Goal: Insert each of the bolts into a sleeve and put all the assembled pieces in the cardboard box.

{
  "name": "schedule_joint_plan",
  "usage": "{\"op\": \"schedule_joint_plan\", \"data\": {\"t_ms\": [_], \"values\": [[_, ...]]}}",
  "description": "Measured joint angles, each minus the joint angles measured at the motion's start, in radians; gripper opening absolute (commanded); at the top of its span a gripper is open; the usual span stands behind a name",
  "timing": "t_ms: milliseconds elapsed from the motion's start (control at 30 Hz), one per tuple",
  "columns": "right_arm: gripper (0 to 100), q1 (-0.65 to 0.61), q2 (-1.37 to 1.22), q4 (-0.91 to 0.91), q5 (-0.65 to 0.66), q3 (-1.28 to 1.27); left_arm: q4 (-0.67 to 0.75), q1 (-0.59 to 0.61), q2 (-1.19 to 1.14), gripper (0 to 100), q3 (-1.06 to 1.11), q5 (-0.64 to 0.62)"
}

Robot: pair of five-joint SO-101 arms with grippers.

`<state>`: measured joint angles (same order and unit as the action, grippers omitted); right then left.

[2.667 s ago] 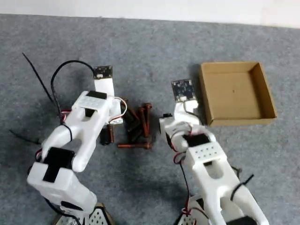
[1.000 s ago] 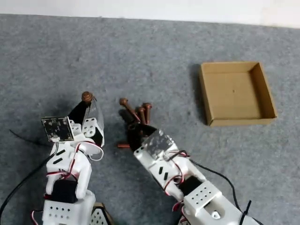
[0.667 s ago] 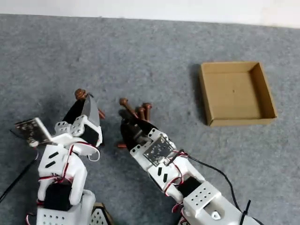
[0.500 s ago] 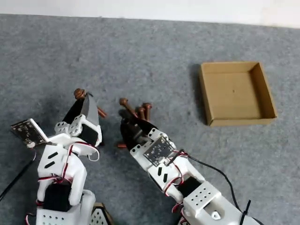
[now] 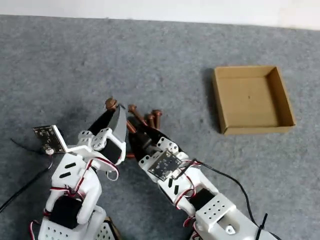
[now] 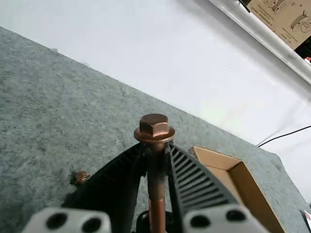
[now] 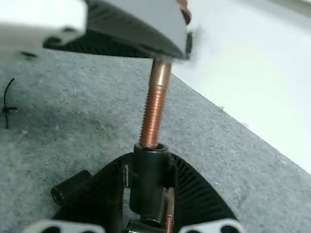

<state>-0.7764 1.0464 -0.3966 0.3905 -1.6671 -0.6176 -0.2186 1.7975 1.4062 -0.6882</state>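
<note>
A bolt [image 6: 154, 130] is squeezed between the jaws of the left gripper [image 6: 155, 151]. A black sleeve [image 7: 148, 189] is clamped in the right gripper [image 7: 149, 162], and the bolt's tip is placed at its open end. More bolts [image 5: 150, 118] are seen lying close by. The cardboard box [image 5: 250, 97] is set well apart.

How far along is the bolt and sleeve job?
Done: nothing yet; the cardboard box is empty. In hand: the left gripper holds a bolt, its tip at the sleeve in the right gripper. Left: seating it, the loose bolts on the table, boxing everything.
</note>
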Motion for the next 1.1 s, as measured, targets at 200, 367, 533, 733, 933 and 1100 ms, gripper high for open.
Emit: {"op": "schedule_joint_plan", "data": {"t_ms": [200,367,533,733,933,1100], "values": [[0.3,0.000,-0.002,0.000,0.003,0.000,0.000,0.000,0.011,1,0.021,0.000],[0.3,0.000,-0.002,0.000,0.003,0.000,0.000,0.000,0.014,1,0.021,0.000],[0.3,0.002,-0.002,0.000,0.003,0.000,0.000,-0.017,0.014,1,0.021,0.000],[0.3,0.002,-0.002,0.000,0.003,0.000,0.000,-0.035,0.014,1,0.021,0.000],[0.3,0.002,-0.002,0.000,0.005,0.000,-0.118,-0.046,0.015,1,-0.032,0.000],[0.3,-0.002,-0.002,0.000,0.006,0.000,-0.178,-0.074,0.015,1,-0.048,0.000]]}}
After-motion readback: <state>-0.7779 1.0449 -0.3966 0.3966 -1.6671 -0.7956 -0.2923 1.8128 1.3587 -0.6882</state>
